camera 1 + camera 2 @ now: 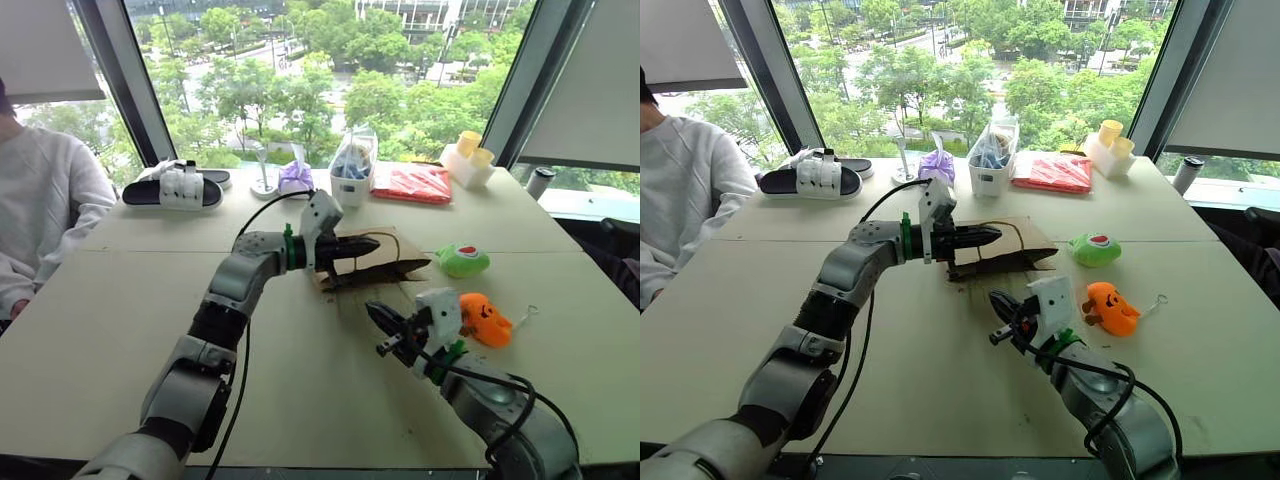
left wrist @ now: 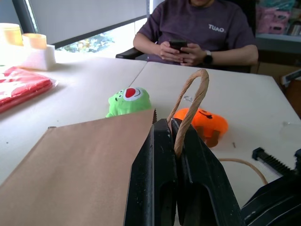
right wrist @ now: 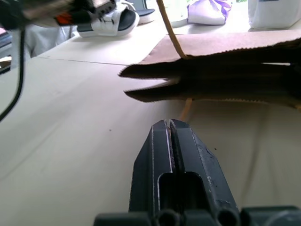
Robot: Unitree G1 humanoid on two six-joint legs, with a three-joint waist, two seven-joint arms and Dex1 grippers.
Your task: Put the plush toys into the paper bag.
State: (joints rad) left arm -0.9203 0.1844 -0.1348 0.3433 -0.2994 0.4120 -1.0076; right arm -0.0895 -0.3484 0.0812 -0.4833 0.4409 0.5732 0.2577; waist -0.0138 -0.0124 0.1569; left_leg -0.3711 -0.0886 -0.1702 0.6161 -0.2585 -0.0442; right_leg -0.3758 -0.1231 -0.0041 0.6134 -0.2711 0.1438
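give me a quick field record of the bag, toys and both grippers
paper bag: lying on the table, mouth slightly parted
left gripper: fingers shut on the bag's handle
right gripper: shut, empty, pointing at the bag mouth
green plush toy: on the table, outside the bag
orange plush toy: on the table, outside the bag

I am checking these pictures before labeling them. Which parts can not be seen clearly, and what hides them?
- Paper bag: the left gripper covers part of its top edge in the head views.
- Inside of the bag: dark in the right wrist view, contents cannot be told.
- Bag handle: its lower end is hidden between the shut jaws in the left wrist view.
- Orange plush toy: partly behind that handle.
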